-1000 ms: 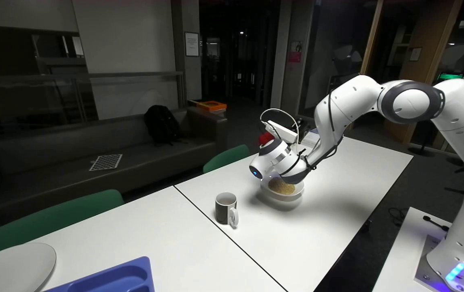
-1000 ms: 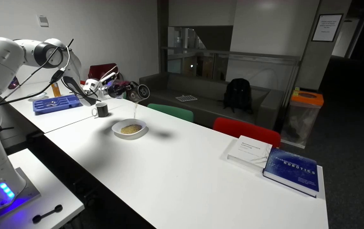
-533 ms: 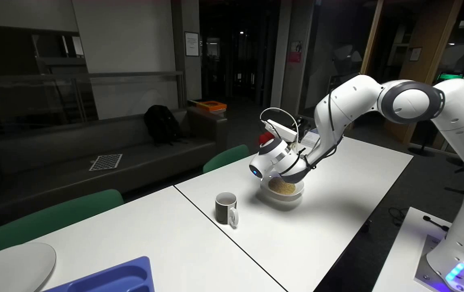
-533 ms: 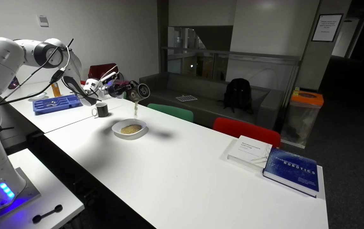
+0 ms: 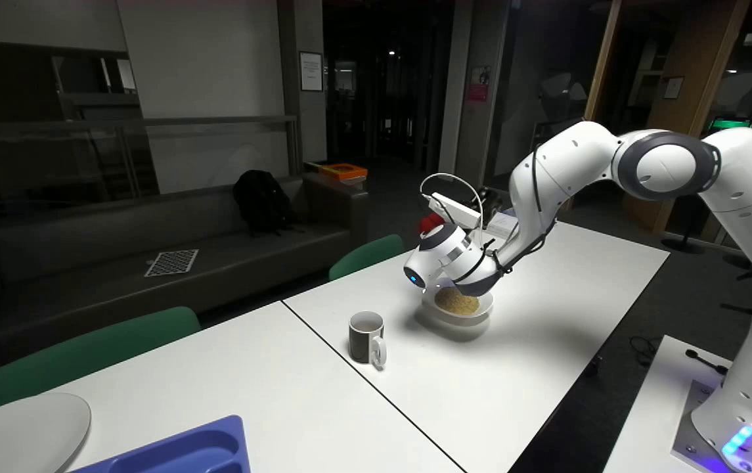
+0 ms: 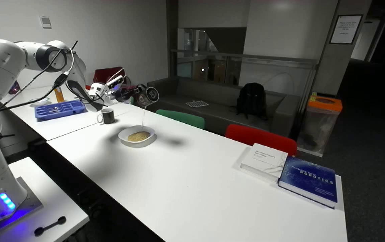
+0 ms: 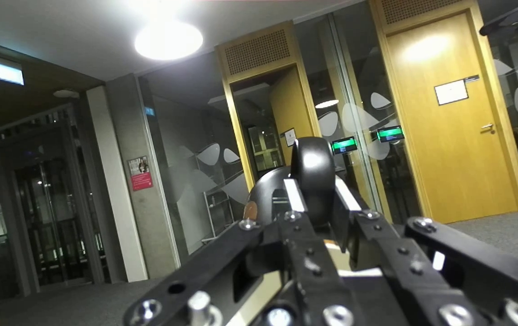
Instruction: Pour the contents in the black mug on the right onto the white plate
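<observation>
My gripper (image 7: 320, 194) is shut on the handle of the black mug (image 6: 145, 99). The mug's dark side shows in the wrist view (image 7: 261, 192). It is tipped mouth down, its base turned up, above the white plate (image 6: 123, 135). A thin pale stream of the contents falls from the mug to the plate. A tan heap of the contents (image 6: 139, 136) lies in the plate. The plate (image 5: 458, 320) and heap (image 5: 456, 302) also show in an exterior view, partly behind the wrist. The gripper in an exterior view (image 6: 138, 90) is small and dark. The mug's inside is hidden.
A greyer mug with a white handle (image 5: 359, 345) stands near the plate; it also shows in an exterior view (image 6: 108, 116). A blue tray (image 6: 59, 111) and larger white dish (image 5: 27, 430) are further along the table. Two books (image 6: 264, 160) lie at the opposite end.
The stream from the mug thickened half a second ago and is thin again now. The mug has tipped very slightly. The arm has hardly moved.
</observation>
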